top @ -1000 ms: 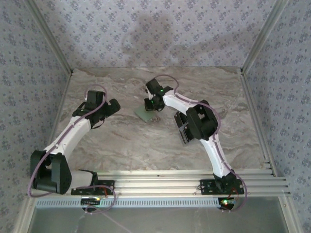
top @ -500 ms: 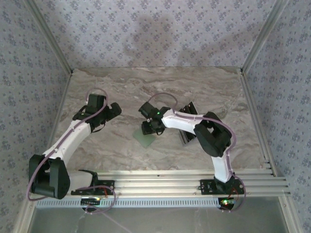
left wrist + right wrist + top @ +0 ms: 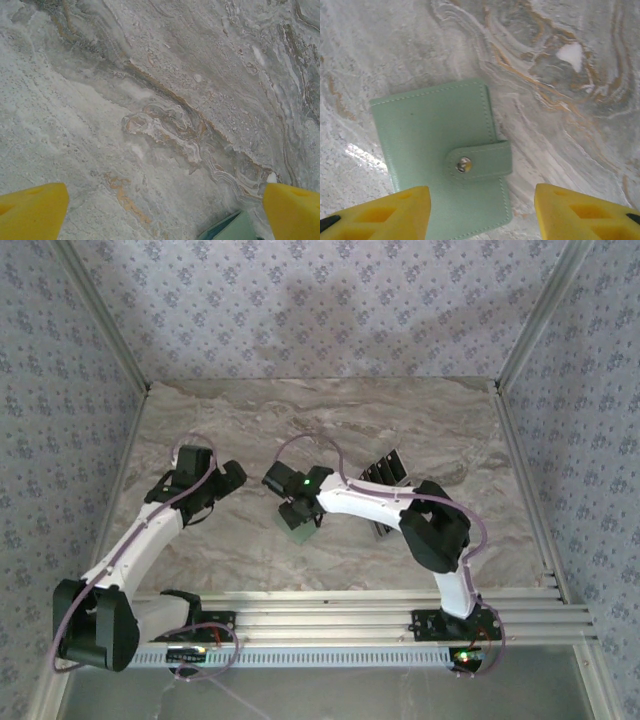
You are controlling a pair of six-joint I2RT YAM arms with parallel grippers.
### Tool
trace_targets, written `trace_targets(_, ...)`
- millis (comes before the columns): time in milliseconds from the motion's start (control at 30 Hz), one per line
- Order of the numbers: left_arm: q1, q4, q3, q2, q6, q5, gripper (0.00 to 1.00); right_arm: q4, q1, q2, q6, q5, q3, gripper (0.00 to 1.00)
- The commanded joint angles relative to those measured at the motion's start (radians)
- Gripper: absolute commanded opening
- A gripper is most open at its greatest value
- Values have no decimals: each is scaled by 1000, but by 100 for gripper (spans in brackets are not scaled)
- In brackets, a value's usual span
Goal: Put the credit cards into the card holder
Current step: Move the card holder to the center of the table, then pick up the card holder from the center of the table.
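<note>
Right end effector (image 3: 480, 210), jaws parted and empty, is hovering over the snapped-shut card holder (image 3: 435, 150) on the tabletop (image 3: 560, 125), likely needing a square edge grip.

Table centre: card holder (image 3: 445, 160) lies flat and closed beneath the parted right gripper (image 3: 479, 207).
Right side: credit cards (image 3: 386, 472), partly overhung by the right arm.
Far table (image 3: 450, 420): bare marble, open passage.
Left gripper (image 3: 165, 210): bare marble below.

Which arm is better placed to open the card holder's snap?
Right, likely. The right hand sits open directly over the closed card holder, its snap tab centred in the wrist view. The left hand, open too, is over bare table, with just a corner of the holder near it.
</note>
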Motion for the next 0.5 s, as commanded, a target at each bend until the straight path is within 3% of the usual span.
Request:
trace_targets(0, -7, -7, -13, -19, -24, -17, 100, -60, 11, 49, -54, 15, 45, 57)
trace_targets(467, -7, -2, -7, -8, -20, -19, 100, -64, 2, 136, -78, 13, 104, 49)
